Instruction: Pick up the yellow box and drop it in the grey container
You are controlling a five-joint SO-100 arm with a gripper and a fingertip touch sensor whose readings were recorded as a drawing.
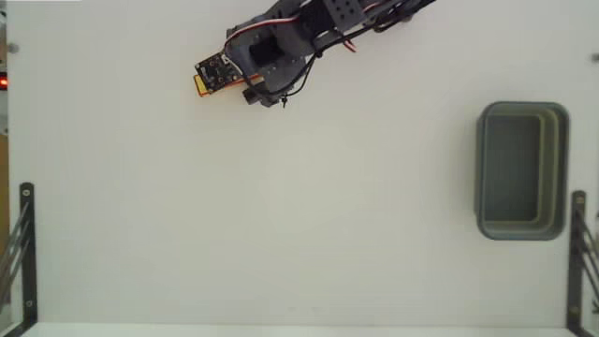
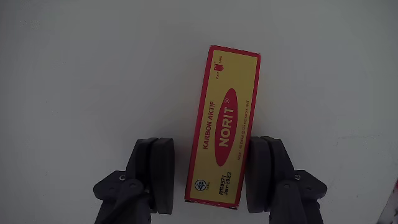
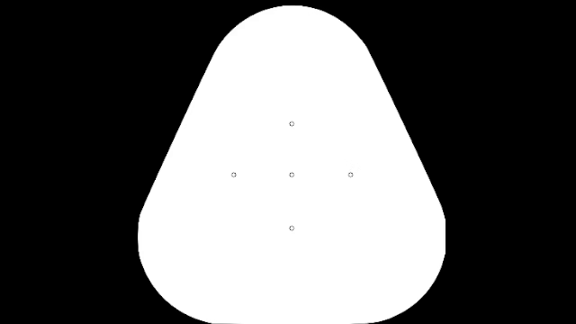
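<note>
Two task things show in the fixed view: the yellow box (image 1: 201,83), mostly hidden under the arm left of the desk's (image 1: 281,215) centre near the top edge, and the grey container (image 1: 521,171), a rounded plastic tub, well apart at right. In the wrist view, the tool (image 2: 211,177) straddles the flat glossy carton's lower end, jaws apart, right pad touching, left a gap. Uneven closing could skew or slip it.
</note>
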